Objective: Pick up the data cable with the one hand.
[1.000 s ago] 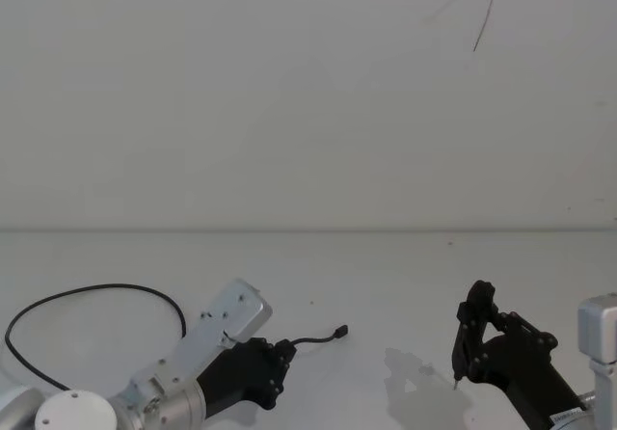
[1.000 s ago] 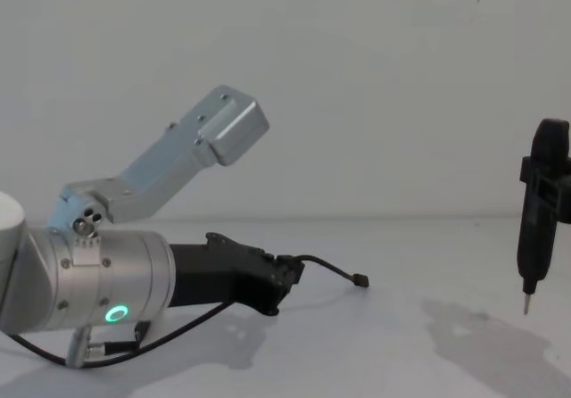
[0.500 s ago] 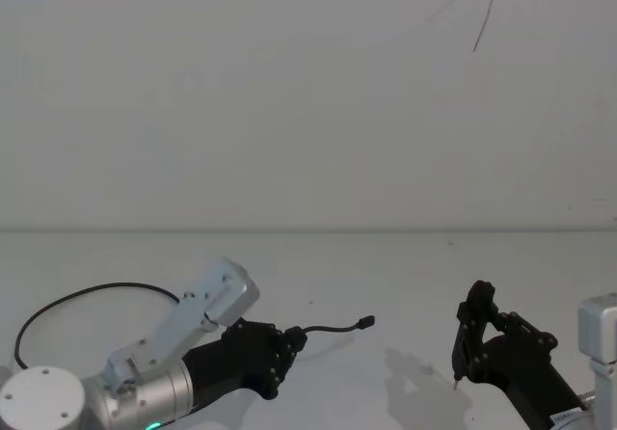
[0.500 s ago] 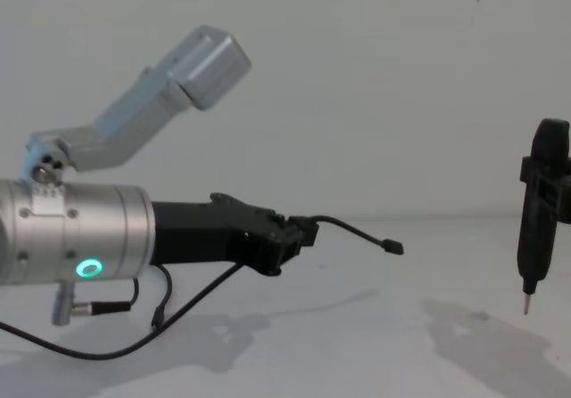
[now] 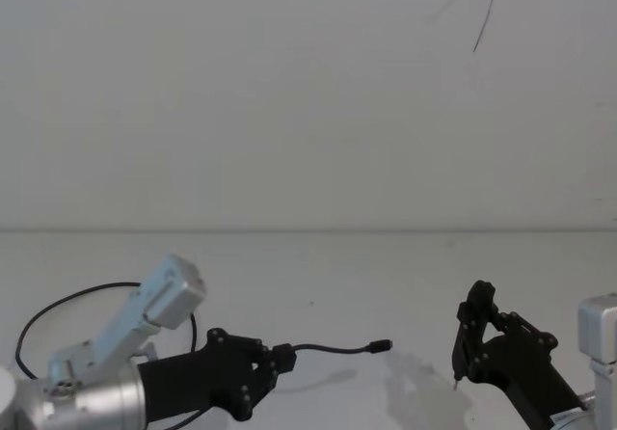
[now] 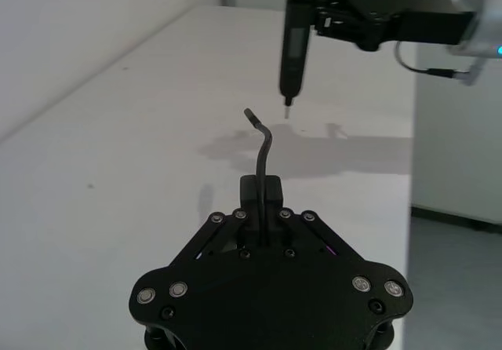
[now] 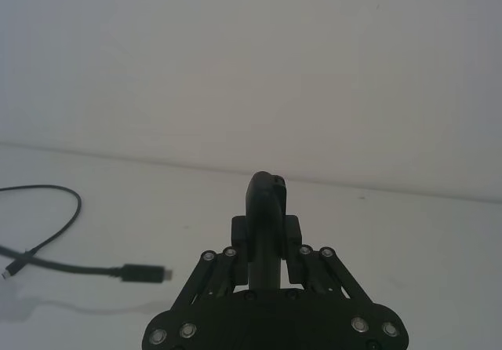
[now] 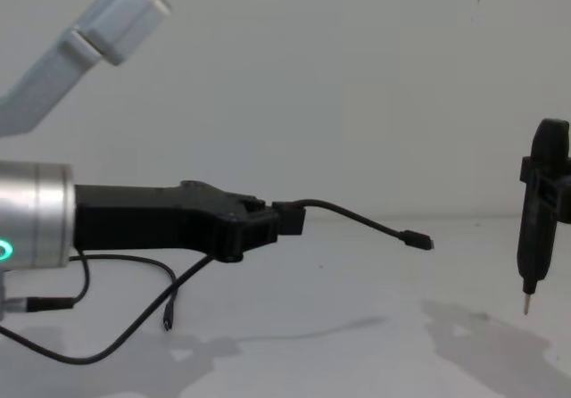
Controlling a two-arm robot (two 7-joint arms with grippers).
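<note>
The data cable [image 8: 357, 218] is thin and black, and my left gripper [image 8: 287, 219] is shut on it a short way back from one small plug [image 8: 419, 239], which sticks out in the air toward the right. The rest hangs below the arm in loops, with the other plug [image 8: 167, 324] lying on the table. In the head view, the left gripper [image 5: 280, 357] is at the lower left, the cable [image 5: 333, 348] reaching right and a loop [image 5: 58, 305] trailing behind. From the left wrist, the cable [image 6: 264, 142] rises from between the fingers [image 6: 261, 187].
My right gripper [image 5: 472, 348] hovers at the lower right, shut on a black pen-shaped tool [image 8: 540, 211] with a pale tip pointing down. The same tool [image 7: 265, 201] stands between its fingers in the right wrist view. The white table [image 5: 318, 276] meets a plain wall behind.
My left arm has risen, carrying the cable, and the free plug has lifted off the table and swung farther right. The right arm has not moved.
</note>
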